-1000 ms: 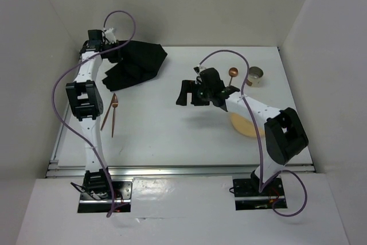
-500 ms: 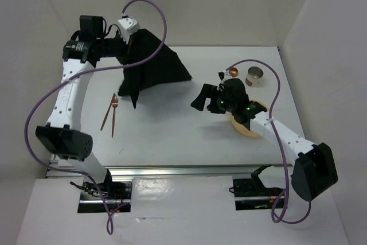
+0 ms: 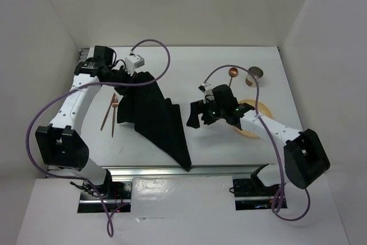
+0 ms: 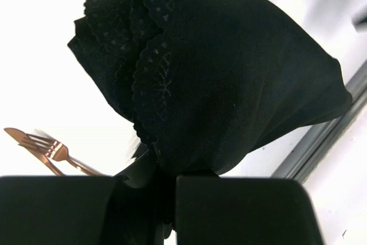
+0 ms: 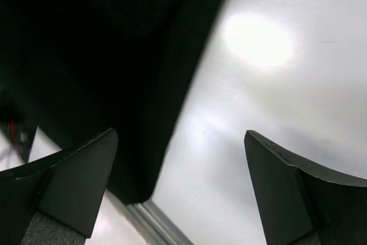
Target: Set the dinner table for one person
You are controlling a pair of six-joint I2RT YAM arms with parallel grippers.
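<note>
Cloth (image 3: 157, 120) left of centre on surface (image 3: 218, 150); cutlery (image 3: 114, 102) left of it; plate (image 3: 246, 130) right; cup (image 3: 255, 74) behind plate.

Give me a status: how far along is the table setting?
Done: nothing placed yet. In hand: left gripper, jaws shut, holds the black placemat bunched, not spread on the dinner table; right gripper is open beside its edge. Left: flatten it, then move the plate, cup, spoon, fork and knife, all lying apart.
</note>
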